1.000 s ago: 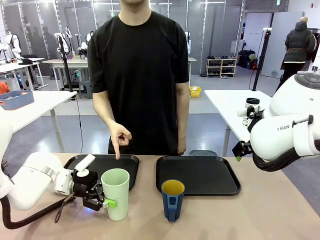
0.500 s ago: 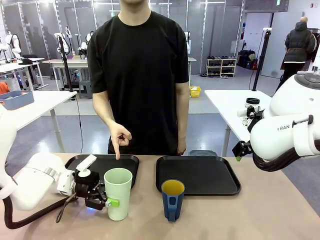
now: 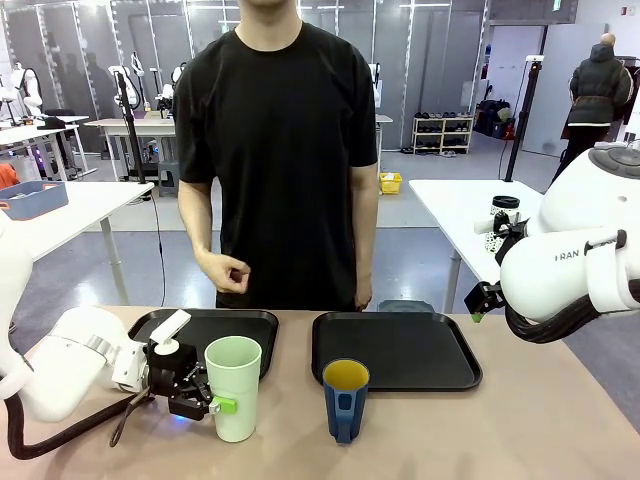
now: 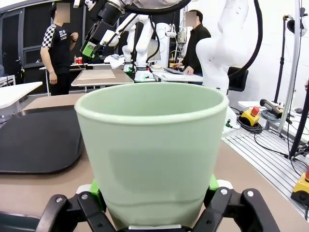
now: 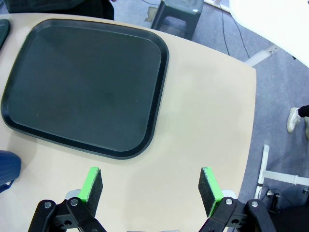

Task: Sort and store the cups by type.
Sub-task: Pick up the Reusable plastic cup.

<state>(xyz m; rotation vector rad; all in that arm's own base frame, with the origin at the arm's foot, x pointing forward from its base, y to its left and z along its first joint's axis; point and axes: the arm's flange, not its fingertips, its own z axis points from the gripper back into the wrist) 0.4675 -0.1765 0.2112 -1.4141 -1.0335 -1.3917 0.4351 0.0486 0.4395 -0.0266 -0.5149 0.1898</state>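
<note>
The tall pale green tumbler [image 3: 232, 388] stands upright on the table in front of the left black tray [image 3: 190, 325]. My left gripper [image 3: 205, 400] is shut on its lower part; in the left wrist view the green pads press both sides of the tumbler [image 4: 152, 154]. The dark blue cup with yellow inside [image 3: 345, 400] stands free near the front edge, in front of the right black tray [image 3: 400, 350]. My right gripper [image 5: 150, 187] hangs open over bare tabletop beside that tray [image 5: 82, 82], with the blue cup's edge [image 5: 7, 169] at the picture's left.
A person stands at the far side, one hand [image 3: 228, 272] curled at waist height above the left tray. A white speckled cylinder with black lid [image 3: 503, 215] sits on a side table behind my right arm. Both trays hold nothing.
The person's hand has stopped pointing down at the left tray and drawn back up to the waist. The green tumbler has shifted slightly in my left gripper.
</note>
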